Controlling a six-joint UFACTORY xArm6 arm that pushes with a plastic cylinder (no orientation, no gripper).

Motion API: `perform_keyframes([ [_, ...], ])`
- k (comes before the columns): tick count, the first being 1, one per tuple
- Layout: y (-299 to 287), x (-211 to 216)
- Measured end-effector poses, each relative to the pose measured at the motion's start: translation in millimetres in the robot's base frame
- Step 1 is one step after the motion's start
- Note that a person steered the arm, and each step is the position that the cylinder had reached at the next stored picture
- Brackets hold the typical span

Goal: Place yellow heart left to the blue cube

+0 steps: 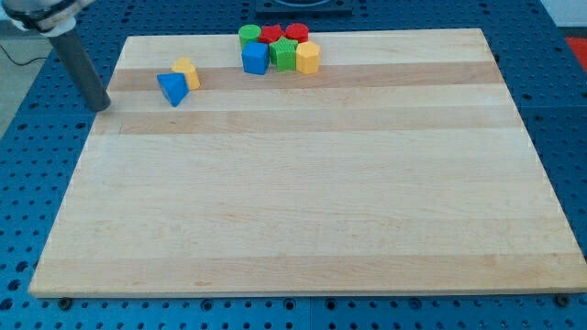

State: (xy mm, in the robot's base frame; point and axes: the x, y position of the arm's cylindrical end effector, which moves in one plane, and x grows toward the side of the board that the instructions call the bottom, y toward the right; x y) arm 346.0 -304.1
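The yellow heart [187, 72] lies near the board's top left, touching a blue triangle [171, 88] at its lower left. The blue cube [255, 58] sits further right, at the left end of a cluster along the top edge. My tip [101, 106] is at the board's left edge, left of the blue triangle and apart from it, well away from the blue cube.
The cluster beside the blue cube holds a green cylinder [249, 36], a red block [271, 35], another red block [295, 33], a green block [284, 54] and a yellow hexagon [307, 57]. The wooden board [303, 183] lies on a blue perforated table.
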Motion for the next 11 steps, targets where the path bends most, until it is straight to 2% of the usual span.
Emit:
perform_keyframes([
  [1,30.6,-11.2],
  [3,173.0,-11.3],
  [4,183.4,-10.1],
  [6,40.8,-8.2],
  [7,12.4,-49.6],
  [8,14.1,-81.0],
  [11,85.5,-50.4],
])
